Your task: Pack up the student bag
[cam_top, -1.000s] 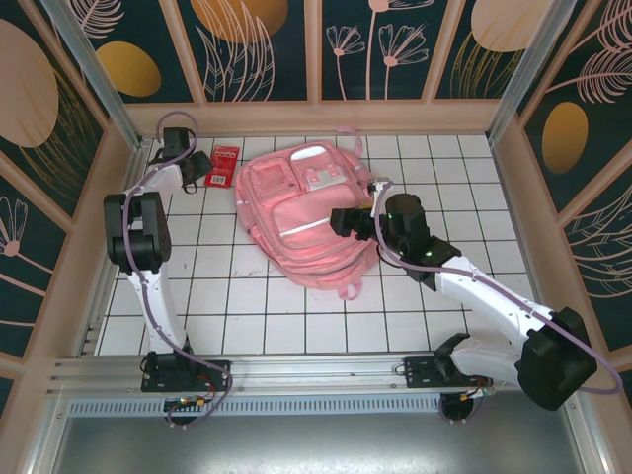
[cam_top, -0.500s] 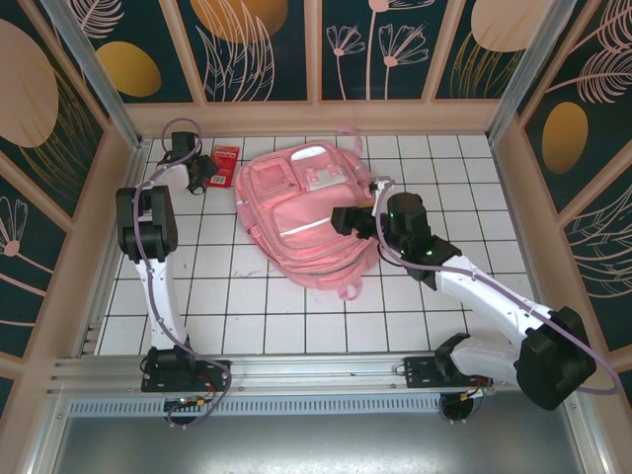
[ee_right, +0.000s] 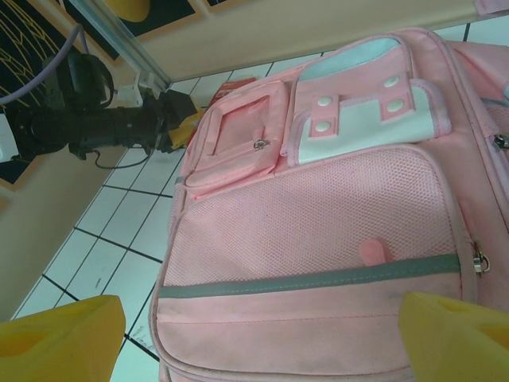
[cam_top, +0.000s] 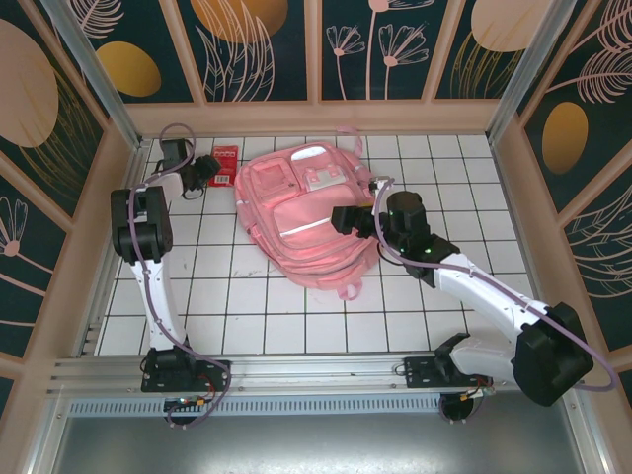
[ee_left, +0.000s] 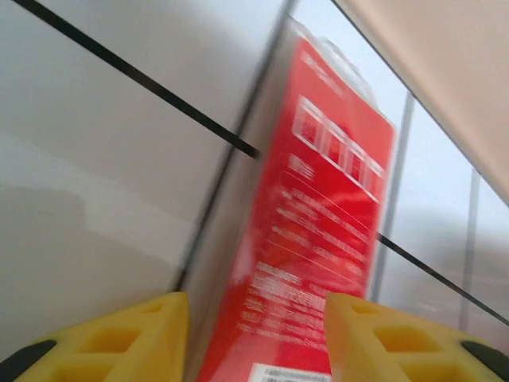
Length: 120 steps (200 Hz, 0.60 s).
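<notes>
Saw the right claw [cam_top: 341, 219] [ee_right: 254, 350] nearest, hanging just over the right side of the student bag [cam_top: 301, 212] [ee_right: 318, 215]. Kept its yellow fingers [ee_right: 60, 338] wide apart, open, gripping nothing. Found the pink bag lying flat in the middle of the white tiled table [cam_top: 217, 296], pockets facing up. Farther back, by the far left corner, saw the left claw [cam_top: 207, 175] [ee_left: 254, 342] open too, with the near end of a red packet [cam_top: 226, 163] [ee_left: 318, 239] between its fingers. Could not tell if touching. Saw that packet flat on the tiles, just left of the bag.
</notes>
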Each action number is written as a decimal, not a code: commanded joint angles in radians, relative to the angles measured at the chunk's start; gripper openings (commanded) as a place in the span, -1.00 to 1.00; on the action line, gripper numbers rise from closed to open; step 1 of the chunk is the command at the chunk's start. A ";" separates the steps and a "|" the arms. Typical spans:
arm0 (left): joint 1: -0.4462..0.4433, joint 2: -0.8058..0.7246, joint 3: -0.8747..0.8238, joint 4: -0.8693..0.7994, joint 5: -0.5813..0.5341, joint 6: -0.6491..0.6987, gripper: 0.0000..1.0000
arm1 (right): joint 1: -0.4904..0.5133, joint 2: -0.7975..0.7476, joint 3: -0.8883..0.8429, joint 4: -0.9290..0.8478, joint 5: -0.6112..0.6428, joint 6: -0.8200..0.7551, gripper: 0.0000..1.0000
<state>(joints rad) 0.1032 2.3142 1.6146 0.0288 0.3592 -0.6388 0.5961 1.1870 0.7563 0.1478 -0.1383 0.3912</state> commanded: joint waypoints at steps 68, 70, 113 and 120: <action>-0.032 0.024 -0.017 0.034 0.196 -0.004 -0.15 | -0.013 0.022 -0.019 0.049 -0.035 0.020 0.79; -0.033 0.025 -0.016 0.032 0.193 -0.005 -0.15 | -0.012 0.022 -0.018 0.049 -0.036 0.020 0.79; -0.032 0.045 -0.002 0.046 0.080 -0.086 -0.20 | -0.014 0.026 -0.018 0.052 -0.040 0.021 0.80; -0.033 0.049 -0.004 0.053 0.064 -0.102 -0.18 | -0.016 0.028 -0.019 0.053 -0.041 0.023 0.80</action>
<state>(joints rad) 0.0662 2.3222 1.5955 0.0586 0.5098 -0.6788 0.5896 1.2053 0.7540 0.1547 -0.1593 0.4023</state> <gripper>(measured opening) 0.400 0.898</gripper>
